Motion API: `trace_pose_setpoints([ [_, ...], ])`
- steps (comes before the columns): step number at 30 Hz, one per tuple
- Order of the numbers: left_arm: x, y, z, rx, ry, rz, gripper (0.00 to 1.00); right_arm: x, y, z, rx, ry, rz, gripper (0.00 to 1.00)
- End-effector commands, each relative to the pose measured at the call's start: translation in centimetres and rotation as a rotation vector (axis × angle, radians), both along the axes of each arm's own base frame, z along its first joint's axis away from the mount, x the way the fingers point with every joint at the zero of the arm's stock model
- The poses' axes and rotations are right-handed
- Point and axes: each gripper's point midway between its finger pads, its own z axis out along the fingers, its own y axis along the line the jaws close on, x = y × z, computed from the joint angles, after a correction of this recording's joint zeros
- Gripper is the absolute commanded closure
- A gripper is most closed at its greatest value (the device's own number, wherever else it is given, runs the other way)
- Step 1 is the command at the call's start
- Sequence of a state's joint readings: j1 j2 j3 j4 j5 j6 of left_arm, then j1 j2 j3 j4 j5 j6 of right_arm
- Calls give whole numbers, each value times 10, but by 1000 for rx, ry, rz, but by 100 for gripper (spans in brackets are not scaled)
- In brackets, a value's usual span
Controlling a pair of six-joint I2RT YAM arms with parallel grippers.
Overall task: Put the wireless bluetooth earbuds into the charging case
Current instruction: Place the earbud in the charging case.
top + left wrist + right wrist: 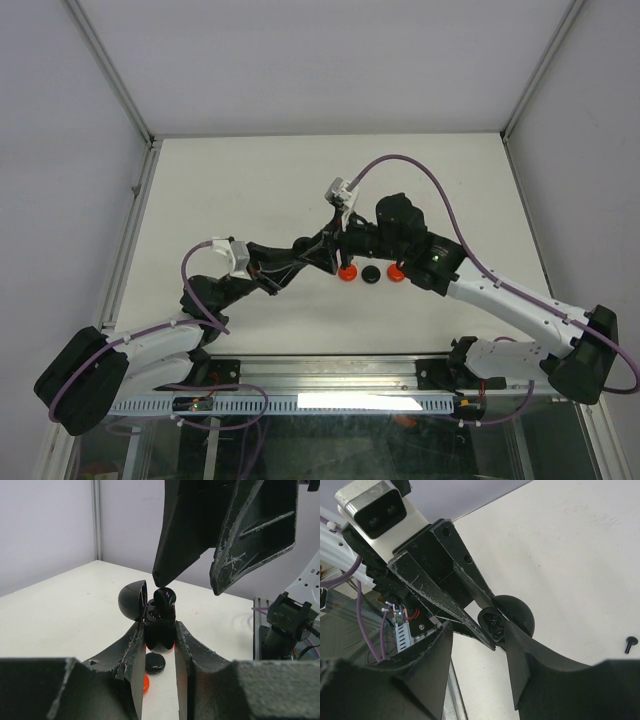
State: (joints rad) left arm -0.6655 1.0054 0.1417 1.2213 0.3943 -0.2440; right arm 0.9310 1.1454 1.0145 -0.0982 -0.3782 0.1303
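Note:
The black charging case (160, 636) is upright with its round lid (132, 600) swung open. My left gripper (159, 626) is shut on its body. A black earbud (164, 598) stands up out of the case's top. My right gripper (190, 582) is open directly above it, one fingertip (161, 576) just over the earbud and apart from it. In the right wrist view the case (495, 622) sits between my open right gripper's (479, 635) fingers. In the top view both grippers meet mid-table, left (333, 253) and right (352, 243). No red earbuds show.
A red disc (347, 273), a black disc (371, 273) and another red disc (397, 272) lie in a row on the white table just under the grippers. The black disc (155, 662) shows below the case. A tiny black piece (631, 643) lies further off.

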Motion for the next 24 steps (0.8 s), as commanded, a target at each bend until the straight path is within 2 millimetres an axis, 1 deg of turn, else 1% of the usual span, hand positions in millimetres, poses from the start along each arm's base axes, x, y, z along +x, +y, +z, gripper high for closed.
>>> trace_pose_setpoints([
  [1,1,3,17,-31,-57,8,100,3,2,18,16,38,-20,52],
  [5,-1,0,17,-24,-59,-13,100,3,4,17,17,53,-13,53],
  [9,-1,1,17,-27,-59,-8,100,6,2,16,5,60,-33,55],
  [14,4,1,14,-18,-44,15,100,-8,1,25,30,66,32,55],
  [19,4,-1,12,-16,-40,4,100,-20,4,28,35,86,107,55],
  [22,5,0,13,-16,-41,9,100,-22,4,31,40,79,119,55],
  [24,4,-1,11,-13,-40,5,100,-17,0,33,43,57,78,55],
])
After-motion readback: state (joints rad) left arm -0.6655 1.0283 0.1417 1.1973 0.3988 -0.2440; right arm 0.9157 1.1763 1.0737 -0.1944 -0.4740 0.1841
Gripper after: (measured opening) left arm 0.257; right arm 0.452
